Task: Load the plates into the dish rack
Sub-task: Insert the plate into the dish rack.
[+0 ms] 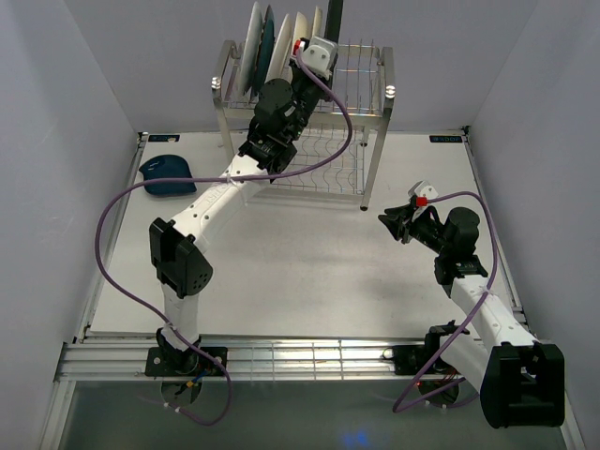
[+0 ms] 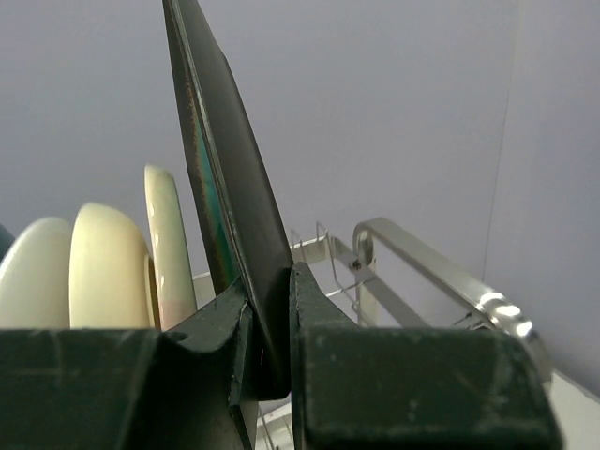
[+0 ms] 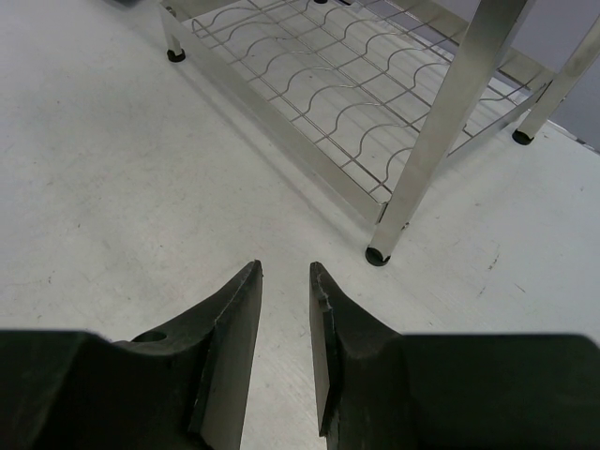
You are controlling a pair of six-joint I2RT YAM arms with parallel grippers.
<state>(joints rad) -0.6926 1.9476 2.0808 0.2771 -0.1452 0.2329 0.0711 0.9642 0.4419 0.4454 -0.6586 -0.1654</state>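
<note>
Dark plate point(image 2: 239, 220), upper edge off-frame

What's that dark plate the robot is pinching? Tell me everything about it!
The dark plate looks thin and glossy, nearly black, with a teal-green face and a brownish rim. It stands on edge, leaning slightly, pinched at its lower edge by the left gripper. It is above the dish rack, beside pale plates standing there.

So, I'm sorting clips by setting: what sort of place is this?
Likely a robotics lab cell, not a kitchen: two robot arms on an aluminium rail, plain panel walls boxing a white table, one steel dish rack.
</note>
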